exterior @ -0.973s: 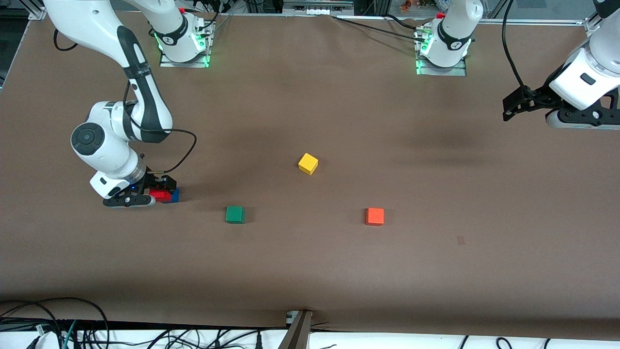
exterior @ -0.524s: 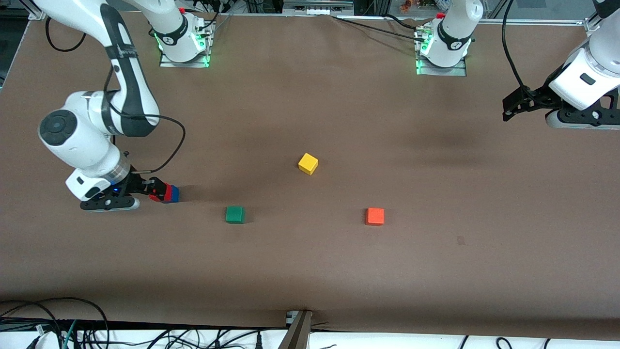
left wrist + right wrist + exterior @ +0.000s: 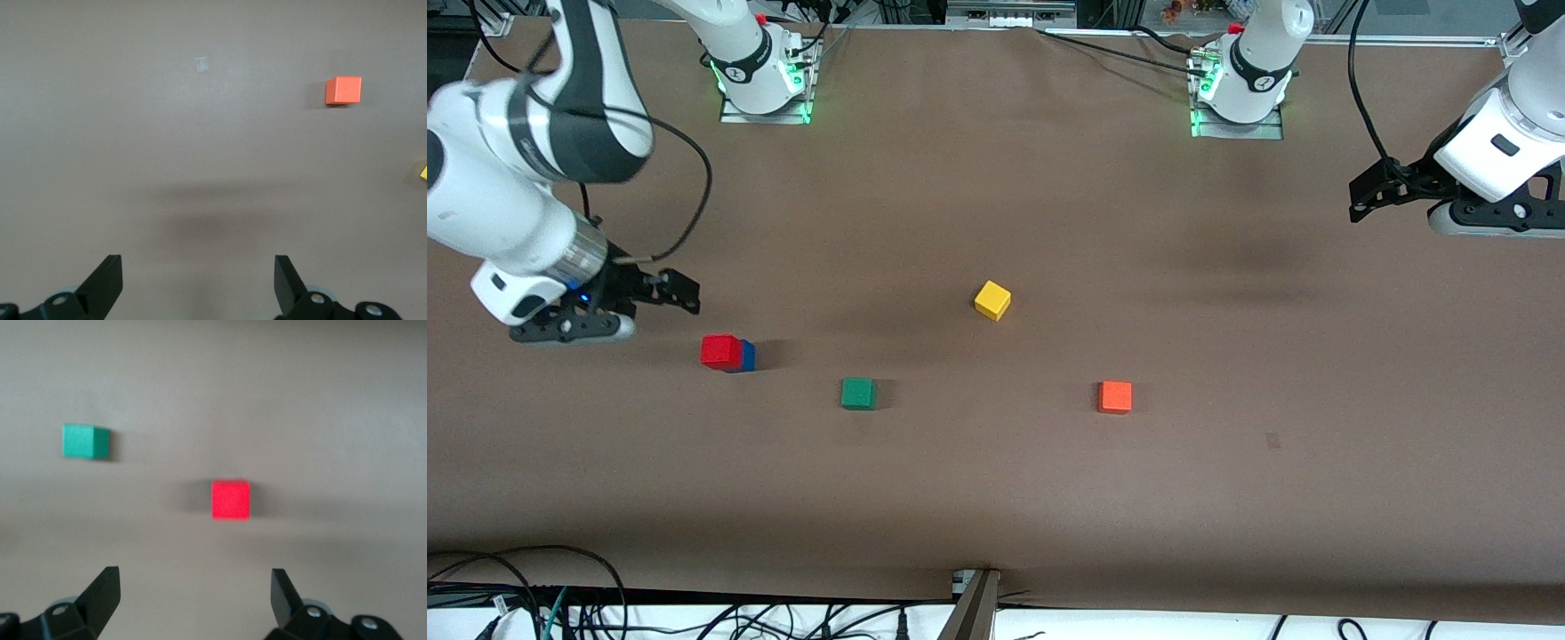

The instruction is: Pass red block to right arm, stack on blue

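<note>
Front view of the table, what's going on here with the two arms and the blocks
The red block sits stacked on the blue block toward the right arm's end of the table, so the stack looks done. The right gripper is open, holds nothing, and has lifted up and away from the stack. The left gripper waits open at its own end of the table. A green cube, a yellow cube and an orange cube lie loose on the table, untouched.

Red block [image 3: 720, 350] atop the blue block [image 3: 748, 356], toward the right arm's end of the table [image 3: 996, 489].
</note>
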